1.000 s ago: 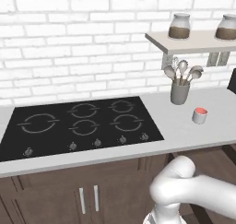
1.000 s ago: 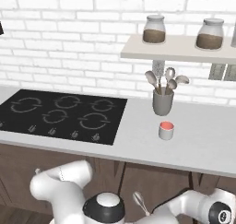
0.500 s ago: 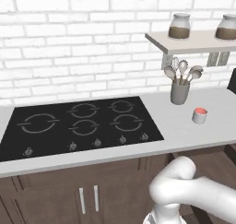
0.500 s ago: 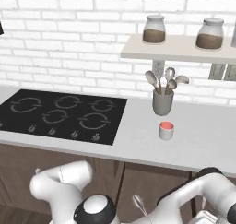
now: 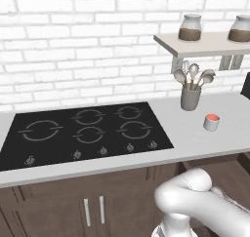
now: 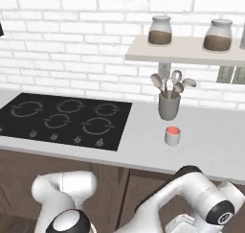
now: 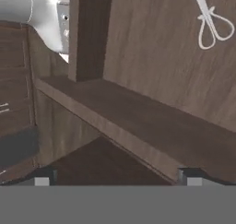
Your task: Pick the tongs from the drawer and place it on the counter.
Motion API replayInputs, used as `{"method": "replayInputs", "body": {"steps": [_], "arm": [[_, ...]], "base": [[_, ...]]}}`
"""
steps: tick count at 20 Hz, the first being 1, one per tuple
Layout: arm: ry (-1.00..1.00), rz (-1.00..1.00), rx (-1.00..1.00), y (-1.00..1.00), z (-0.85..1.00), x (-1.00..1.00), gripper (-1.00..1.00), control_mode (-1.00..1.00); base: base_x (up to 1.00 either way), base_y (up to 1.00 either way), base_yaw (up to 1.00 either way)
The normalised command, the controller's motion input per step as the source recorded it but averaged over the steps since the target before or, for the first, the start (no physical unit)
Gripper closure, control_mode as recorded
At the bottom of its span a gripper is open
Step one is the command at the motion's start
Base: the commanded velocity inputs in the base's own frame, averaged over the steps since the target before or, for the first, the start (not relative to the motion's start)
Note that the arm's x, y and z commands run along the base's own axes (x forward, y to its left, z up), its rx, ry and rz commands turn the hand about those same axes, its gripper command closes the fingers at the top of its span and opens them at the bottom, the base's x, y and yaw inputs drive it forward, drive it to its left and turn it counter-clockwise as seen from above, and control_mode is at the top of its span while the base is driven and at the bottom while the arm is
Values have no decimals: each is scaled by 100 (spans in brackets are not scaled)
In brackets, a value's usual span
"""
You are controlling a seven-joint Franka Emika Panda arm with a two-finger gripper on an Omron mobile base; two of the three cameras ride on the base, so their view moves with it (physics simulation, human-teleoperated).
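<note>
The gripper (image 7: 115, 176) looked along its two small dark fingertips (image 7: 44, 176), which stood spread wide with nothing between them. It hung low in front of the dark brown wooden drawer (image 7: 152, 131), apparently aimed over the near wall so it could reach down inside. Beyond that thick plank wall, the drawer floor showed a smooth wood grain. On it, toward the far upper corner of the hand view, lay the tongs (image 7: 208, 21): slim, silvery metal, two thin arms ending in rounded loop-like tips. They rested flat on the boards, well apart from the fingertips, so the pick was judged not yet begun.

From the base cameras, the white arm (image 6: 191, 198) bent down below the counter (image 5: 195, 138), a long, smooth, light-grey slab. A flat black five-burner cooktop (image 5: 85, 131) sat set into it. To its right stood a grey cup (image 5: 190, 98) bristling with spoons and ladles, and near it a small red-topped cup (image 5: 211, 122). A pale wall shelf (image 6: 191, 50) carried two brown-filled jars.
</note>
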Motion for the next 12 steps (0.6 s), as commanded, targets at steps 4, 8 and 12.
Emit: {"method": "replayInputs", "body": {"steps": [4,8,12], "arm": [[-69,-1,11,53,8,13,-100,-100],[-57,-8,7,15,11,29,-100,-100],[-37,-8,0,8,2,29,-100,-100]], "base": [[0,0,0],[0,0,0],[0,0,0]]}}
